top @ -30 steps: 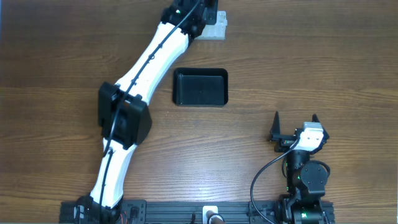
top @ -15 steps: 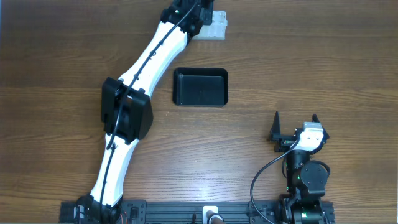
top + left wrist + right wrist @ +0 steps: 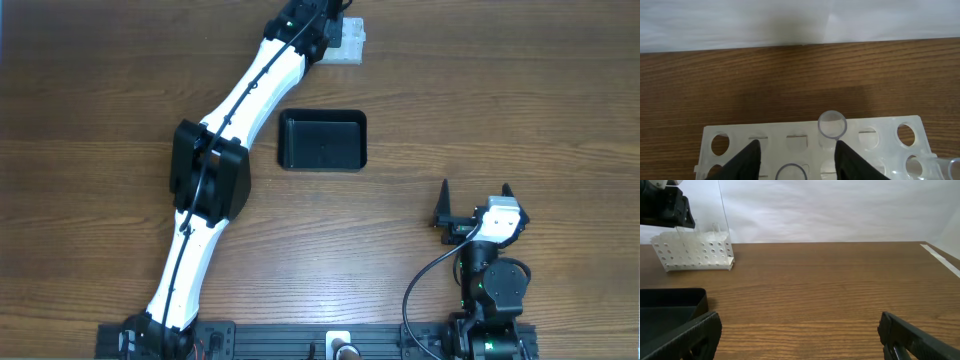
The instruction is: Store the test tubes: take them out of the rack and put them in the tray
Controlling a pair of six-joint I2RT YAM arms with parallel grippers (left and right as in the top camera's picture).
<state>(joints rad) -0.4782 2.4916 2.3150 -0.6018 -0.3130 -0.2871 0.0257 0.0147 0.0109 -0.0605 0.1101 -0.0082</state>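
Left gripper (image 3: 797,145), fingers spread, hangs over the test-tube rack (image 3: 350,45) at the top edge. Black tray (image 3: 322,140) sits centre amid bare wooden table (image 3: 520,90); right gripper (image 3: 476,187) gapes at lower right.

The black tray (image 3: 322,141) lay on the wooden table (image 3: 520,90). Beyond it, toward the table's far edge, stood the clear rack (image 3: 353,47) (partly covered by the left gripper (image 3: 330,22)). The right gripper (image 3: 475,196) was nearer than the tray and off to its right, with its fingers spread.
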